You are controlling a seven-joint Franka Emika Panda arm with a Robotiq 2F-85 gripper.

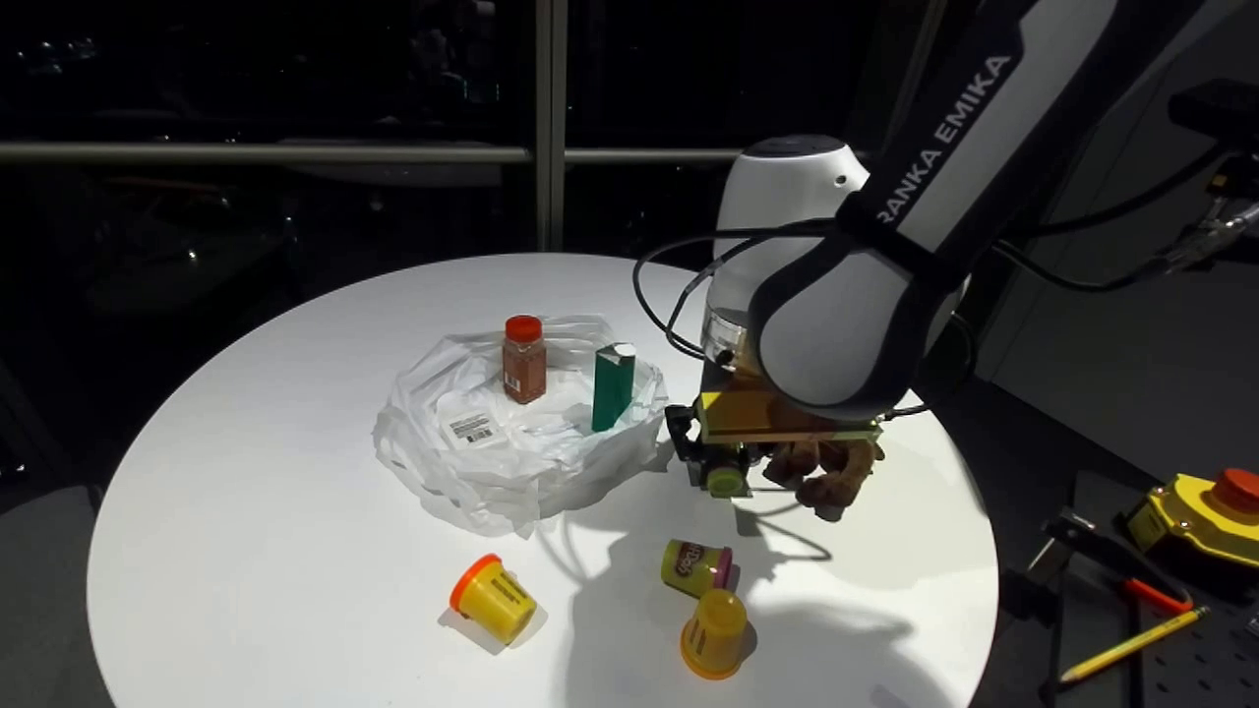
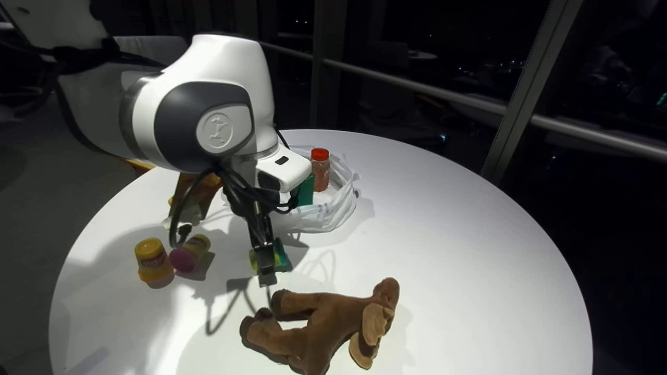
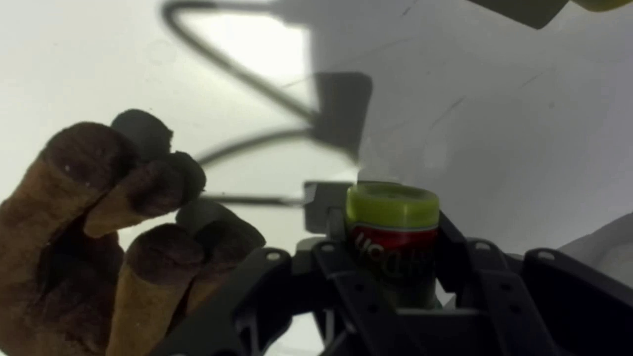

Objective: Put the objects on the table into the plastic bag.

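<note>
The large round table with a plain white top point(image 1: 256, 511) gets most of the light, though there are big grey shadows point(image 1: 620, 649) across it in both exterior views. Beyond it it's all tall, nearly black glass windows point(image 1: 295, 79) with tiny specks of light point(image 1: 192, 254) in them. A grey upright metal post point(image 1: 551, 128) splits the panes behind the table, and a horizontal grey metal rail point(image 1: 266, 153) runs across back there too. Beside the table there's a plain grey wall point(image 1: 1102, 364) and a black stand point(image 1: 1190, 669) with a perforated top, plus a dark grey floor point(image 2: 41, 224). Some smooth grey shape point(image 1: 44, 560) sits next to the table, honestly too dim to name.
</note>
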